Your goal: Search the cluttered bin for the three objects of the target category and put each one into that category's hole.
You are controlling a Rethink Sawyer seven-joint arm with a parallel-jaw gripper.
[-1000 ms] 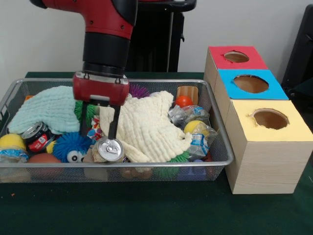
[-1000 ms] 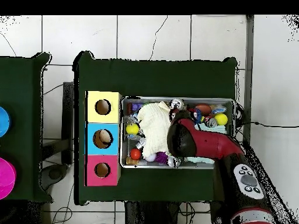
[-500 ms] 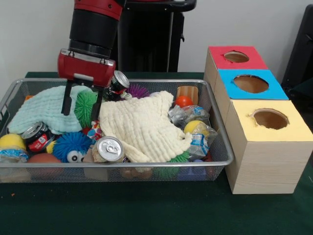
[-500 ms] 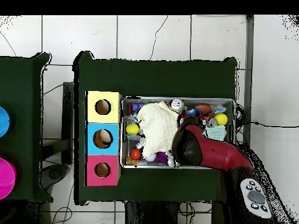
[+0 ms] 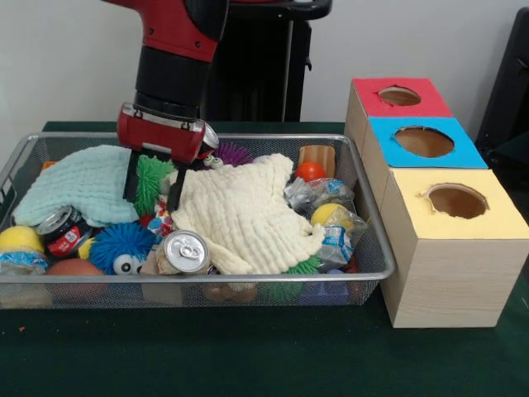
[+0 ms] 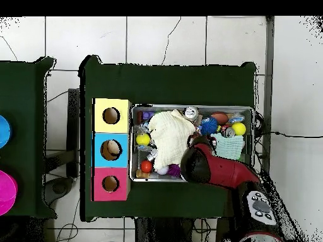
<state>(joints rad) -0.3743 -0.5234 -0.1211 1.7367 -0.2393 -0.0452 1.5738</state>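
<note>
Since half a second ago the gripper [image 5: 153,188] has swung back toward the middle of the wire basket [image 5: 376,240] and come lower; its two dark fingers [image 5: 131,178] now dip into the clutter, one at the edge of the mint towel [image 5: 78,184] and the other against the cream waffle towel [image 5: 244,217], with a green spiky ball [image 5: 151,178] showing between them. The fingers stand fully open and grip nothing. The can seen behind the wrist earlier is now mostly hidden by the red gripper body.

The basket sits on the green table, toward the front view's left side. A scrap of spotted cloth [image 5: 162,225] peeks out just below the fingertips, between the cream towel and a blue furry toy [image 5: 121,247]; the other spotted cloths cannot be made out. An upright silver can [image 5: 183,252] stands at the basket's near wall.

Three wooden boxes stand in a row just beside the basket's right end. The yellow-topped box [image 5: 446,265] is nearest the table's front edge, and its round hole [image 5: 456,200] is open. From overhead the arm [image 6: 217,171] covers the basket's lower middle, and the same hole [image 6: 111,116] shows in the yellow top.
</note>
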